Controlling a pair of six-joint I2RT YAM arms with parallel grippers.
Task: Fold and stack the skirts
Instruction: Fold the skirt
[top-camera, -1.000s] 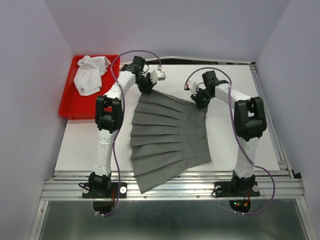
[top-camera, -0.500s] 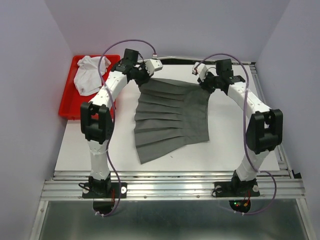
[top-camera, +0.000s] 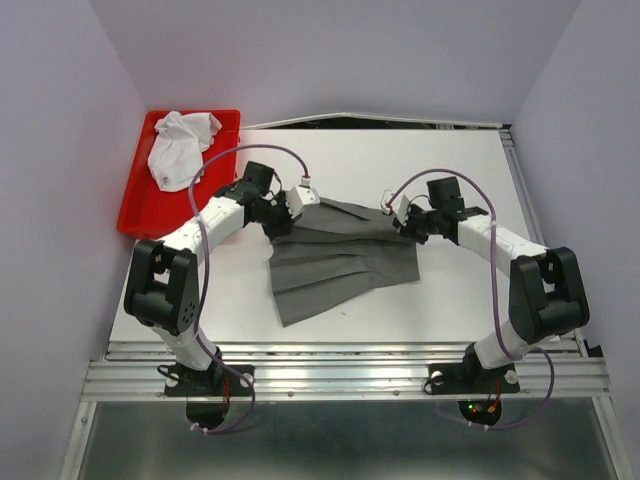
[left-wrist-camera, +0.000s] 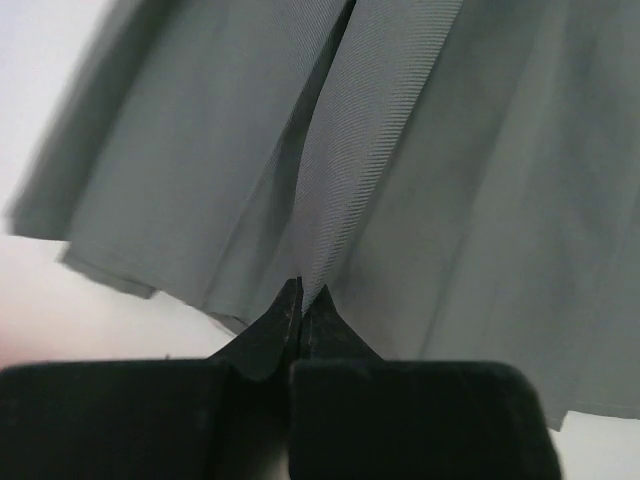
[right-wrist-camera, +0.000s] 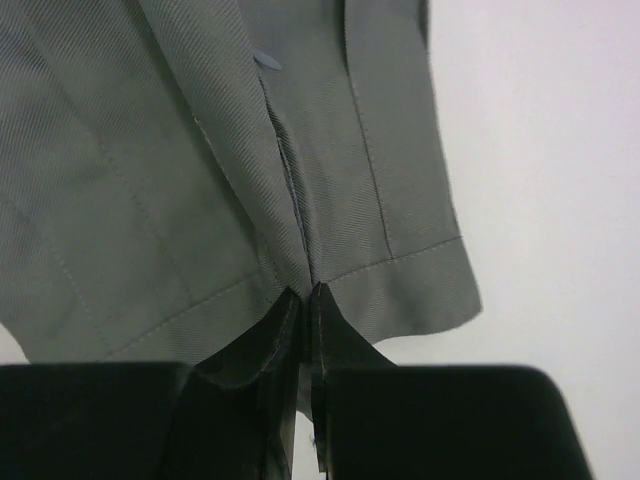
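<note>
The dark grey pleated skirt (top-camera: 340, 255) lies mid-table with its far edge folded over toward the near side. My left gripper (top-camera: 287, 205) is shut on the skirt's far left edge; in the left wrist view the pleats (left-wrist-camera: 400, 160) hang from the closed gripper (left-wrist-camera: 303, 295). My right gripper (top-camera: 405, 222) is shut on the skirt's far right edge; the right wrist view shows stitched cloth (right-wrist-camera: 200, 170) pinched in the gripper (right-wrist-camera: 306, 296). The white skirt (top-camera: 180, 145) lies crumpled in the red tray (top-camera: 135, 215) at the far left.
The white table mat (top-camera: 450, 290) lies under the skirt. Purple-grey walls close in left, right and back. A metal rail (top-camera: 350, 375) with both arm bases runs along the near edge.
Both grippers have pulled the skirt's far edge toward the near side and higher, folding it over the rest. The skirt's visible area is now shorter.
</note>
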